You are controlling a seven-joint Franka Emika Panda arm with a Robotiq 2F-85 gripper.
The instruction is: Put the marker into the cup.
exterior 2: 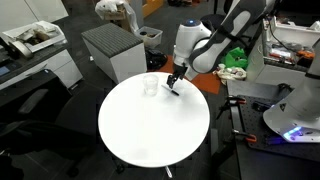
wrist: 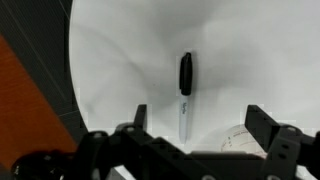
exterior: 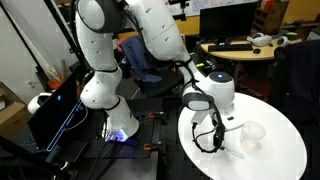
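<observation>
**Marker still on the table, nothing grasped yet**
Your gripper (wrist: 203,118) hangs fingers spread over the marker (wrist: 185,80), which lies flat on the white table (wrist: 120,60) near the clear cup (exterior: 250,135). Grasp and drop remain.

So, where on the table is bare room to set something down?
Most of the round table is bare: the wide stretch from the cup and marker to the opposite rim. Crowded only where the open gripper hangs over the marker beside the cup.
</observation>
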